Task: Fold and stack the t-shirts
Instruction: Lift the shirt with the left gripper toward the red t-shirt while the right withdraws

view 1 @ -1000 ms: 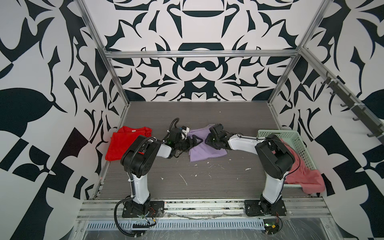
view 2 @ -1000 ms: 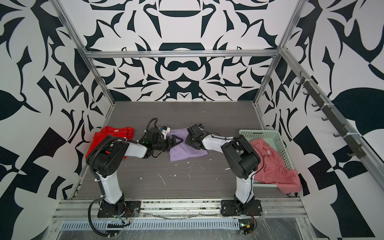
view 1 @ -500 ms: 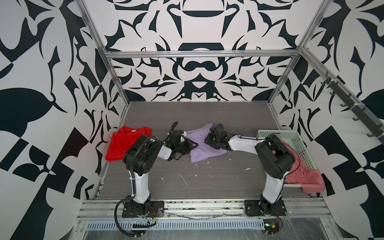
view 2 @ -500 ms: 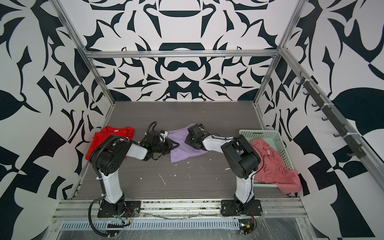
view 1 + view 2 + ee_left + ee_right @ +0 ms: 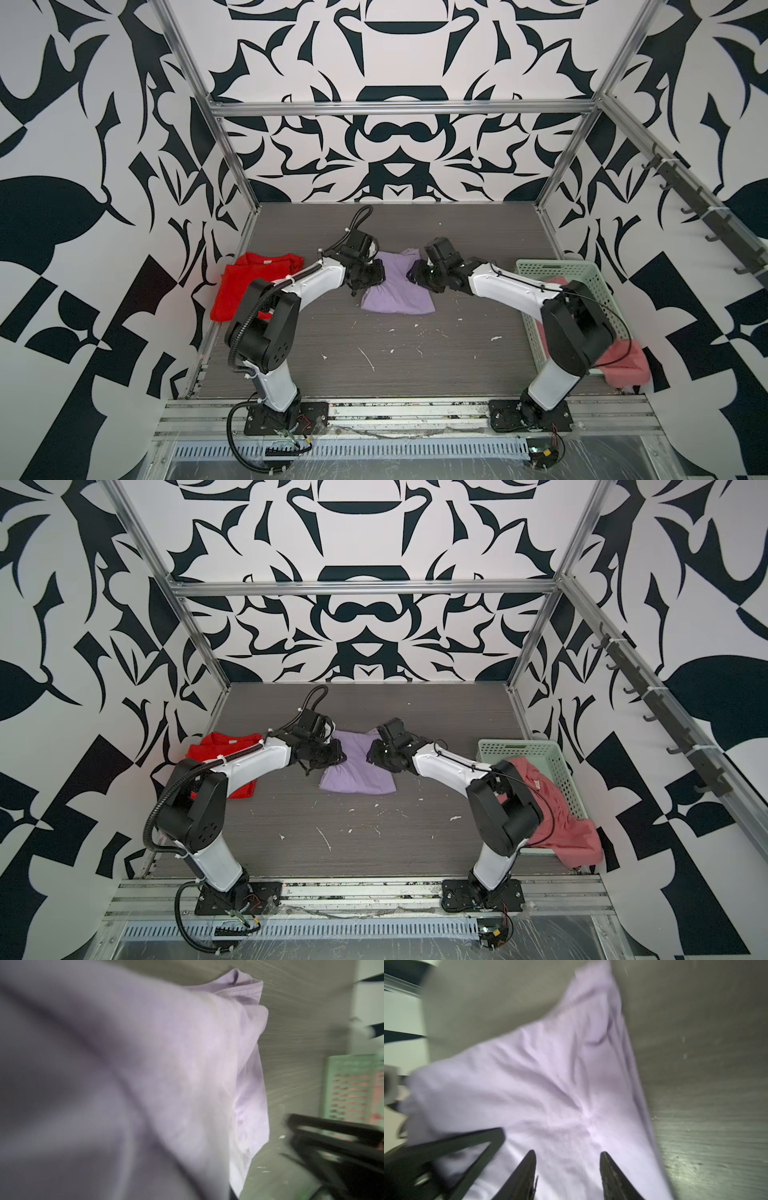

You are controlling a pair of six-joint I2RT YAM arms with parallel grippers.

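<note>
The lilac t-shirt [image 5: 395, 291] [image 5: 357, 771] lies partly folded mid-table. My left gripper [image 5: 376, 276] [image 5: 338, 757] sits at its left edge, shut on it. In the left wrist view a raised fold of lilac cloth [image 5: 166, 1064] fills the picture and hides the jaws. My right gripper [image 5: 415, 274] [image 5: 568, 1152] is above the shirt's right edge, open, its fingertips [image 5: 532, 1153] apart over flat lilac cloth [image 5: 550, 1084]. The red t-shirt [image 5: 241, 286] [image 5: 216, 746] lies at the left wall. The salmon pink t-shirt [image 5: 627, 365] [image 5: 557, 812] hangs over the basket's near corner.
A pale green perforated basket [image 5: 552, 270] [image 5: 519, 750] stands along the right wall, also blurred in the left wrist view [image 5: 353, 1068]. White scraps [image 5: 368, 357] dot the grey table in front of the lilac shirt. Patterned walls and metal posts enclose three sides.
My left jaws went from wide apart to shut at the lilac shirt's left edge, and the shirt shifted slightly left. The right arm rose; its jaws stand a little wider.
</note>
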